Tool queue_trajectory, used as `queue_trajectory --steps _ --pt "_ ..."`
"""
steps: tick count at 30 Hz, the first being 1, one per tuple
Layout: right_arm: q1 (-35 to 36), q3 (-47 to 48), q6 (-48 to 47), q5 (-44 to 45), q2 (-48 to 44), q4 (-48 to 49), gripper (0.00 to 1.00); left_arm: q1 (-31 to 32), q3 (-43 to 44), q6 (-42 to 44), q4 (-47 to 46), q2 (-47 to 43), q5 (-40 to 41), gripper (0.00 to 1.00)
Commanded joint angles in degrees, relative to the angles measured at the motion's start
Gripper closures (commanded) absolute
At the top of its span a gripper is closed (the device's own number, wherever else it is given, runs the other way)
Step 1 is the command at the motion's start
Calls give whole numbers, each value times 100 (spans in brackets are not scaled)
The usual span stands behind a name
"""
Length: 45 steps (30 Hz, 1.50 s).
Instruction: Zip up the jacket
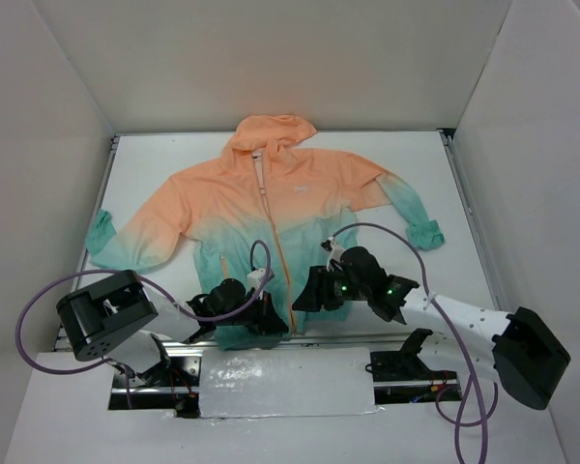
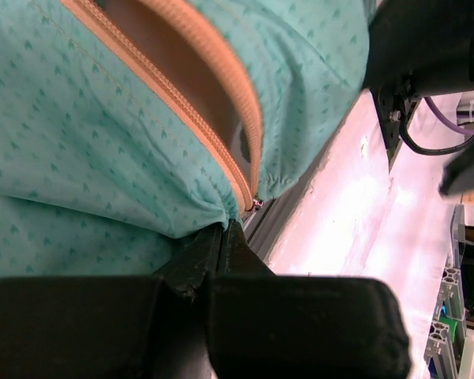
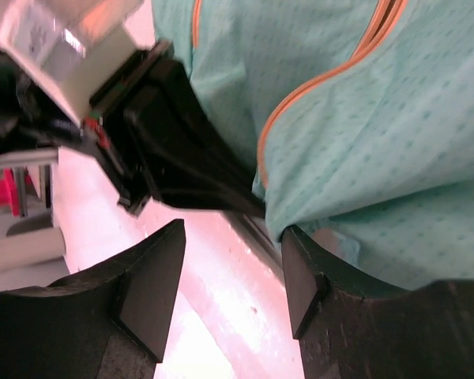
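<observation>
step: joining zipper [image 2: 241, 103] ends, lower centre | left gripper [image 2: 221, 237] clamped on jacket [image 1: 242, 203] hem | right gripper [image 3: 233, 264] fingers apart, beside hem | next: likely seat pin

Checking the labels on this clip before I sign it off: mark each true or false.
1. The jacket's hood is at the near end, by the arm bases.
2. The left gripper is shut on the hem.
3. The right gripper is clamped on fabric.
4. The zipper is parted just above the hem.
1. False. The jacket lies with its hood at the far end and its hem at the near end.
2. True. The left gripper pinches the hem beside the zipper's bottom end.
3. False. The right gripper is open, with the hem edge at one finger and nothing between the jaws.
4. True. In the left wrist view the zipper shows a gap between its two sides.
</observation>
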<state>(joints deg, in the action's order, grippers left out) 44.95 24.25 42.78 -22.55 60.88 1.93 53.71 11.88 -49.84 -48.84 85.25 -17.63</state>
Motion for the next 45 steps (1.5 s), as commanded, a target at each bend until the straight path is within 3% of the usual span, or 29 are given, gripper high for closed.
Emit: queue_trajectory --steps 1,13,23,29,45 --pt "172 -192 98 40 -384 -158 41 25 130 19 -11 52 23 100" --pt "1076 -852 810 321 -604 96 40 16 227 -69 -258 79 -162 100" --pt "1850 -1098 1705 1207 -94 853 57 16 245 -113 -381 123 -276 100" --pt "1956 -1133 2137 2069 -173 765 56 16 236 -166 -503 123 -320 100" --pt "2184 -895 2269 2448 -23 386 52 16 324 -421 -829 159 -584 100"
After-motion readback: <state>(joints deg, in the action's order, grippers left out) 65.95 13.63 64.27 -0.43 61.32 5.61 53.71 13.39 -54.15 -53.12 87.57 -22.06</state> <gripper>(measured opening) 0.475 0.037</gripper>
